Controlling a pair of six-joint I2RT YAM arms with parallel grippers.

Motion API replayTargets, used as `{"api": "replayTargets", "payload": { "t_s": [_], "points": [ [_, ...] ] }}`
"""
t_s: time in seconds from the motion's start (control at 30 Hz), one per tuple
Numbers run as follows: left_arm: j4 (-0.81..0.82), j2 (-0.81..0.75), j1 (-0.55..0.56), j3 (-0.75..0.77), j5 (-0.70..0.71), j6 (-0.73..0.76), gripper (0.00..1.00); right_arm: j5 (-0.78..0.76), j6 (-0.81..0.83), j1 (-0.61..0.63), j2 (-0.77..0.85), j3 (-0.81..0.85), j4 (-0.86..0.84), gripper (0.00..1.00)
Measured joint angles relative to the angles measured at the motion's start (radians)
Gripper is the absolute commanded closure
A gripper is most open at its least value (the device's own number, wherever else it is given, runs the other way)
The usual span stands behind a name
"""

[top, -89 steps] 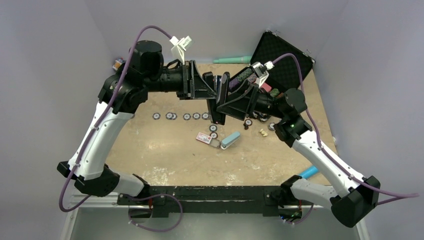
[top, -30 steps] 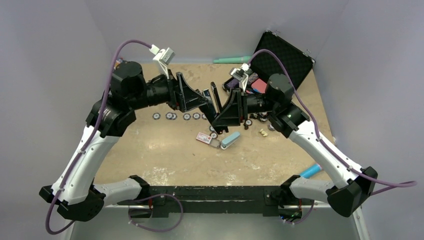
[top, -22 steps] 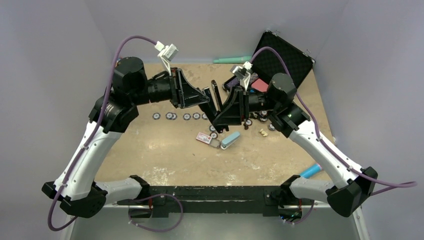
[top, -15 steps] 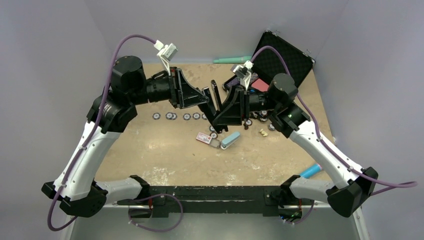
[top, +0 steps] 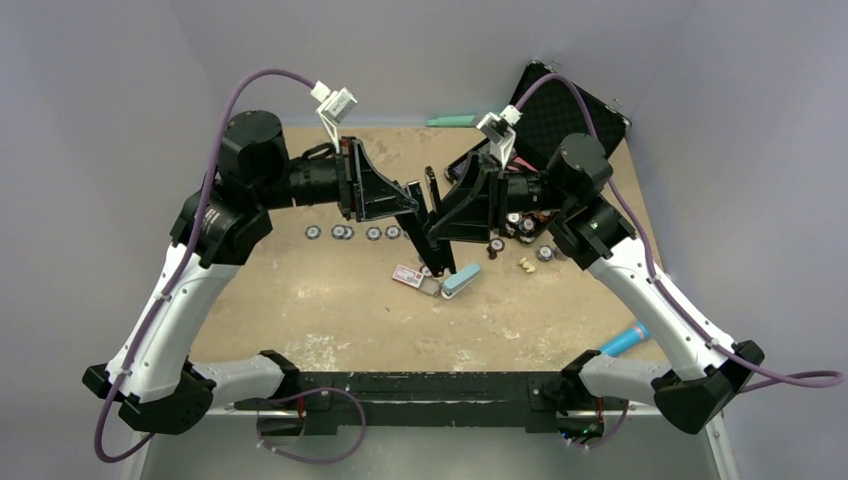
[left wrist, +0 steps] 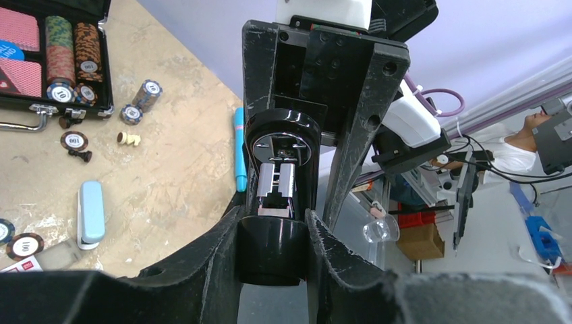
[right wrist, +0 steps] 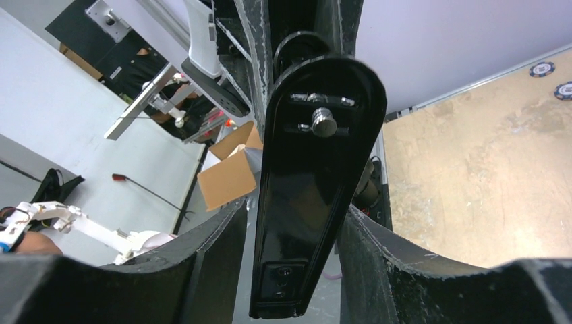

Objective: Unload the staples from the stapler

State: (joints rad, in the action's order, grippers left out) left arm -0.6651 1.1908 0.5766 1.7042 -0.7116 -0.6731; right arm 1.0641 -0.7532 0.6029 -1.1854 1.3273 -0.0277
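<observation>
Black stapler hinged open, held in the air just above and behind the light-blue block on the bench, left gripper fingers clamped on its rounded end, right gripper fingers part open around its flat glossy base, 2 arms meeting above that block.

- One stapler, black, is counted.
- One light-blue block is seen.
- One red-and-white card is counted.
- One case, black and open, is found.
- Five poker chips are counted in the left-hand row; the others nearby are too hidden to be counted.
- One teal pen and one blue marker are counted.
- One cream piece is noted.
</observation>
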Motion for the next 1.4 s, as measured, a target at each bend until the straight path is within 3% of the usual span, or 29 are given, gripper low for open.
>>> {"api": "replayTargets", "payload": {
  "t_s": [0.4,1.4],
  "points": [
    [0.012,0.000,0.000,0.000,-0.023,-0.019,1.00,0.000,-0.069,-0.002,-0.013,0.000,-0.092,0.49],
    [0.035,-0.062,0.002,-0.082,0.056,-0.023,1.00,-0.053,-0.084,0.028,-0.014,-0.034,-0.101,0.46]
  ]
}}
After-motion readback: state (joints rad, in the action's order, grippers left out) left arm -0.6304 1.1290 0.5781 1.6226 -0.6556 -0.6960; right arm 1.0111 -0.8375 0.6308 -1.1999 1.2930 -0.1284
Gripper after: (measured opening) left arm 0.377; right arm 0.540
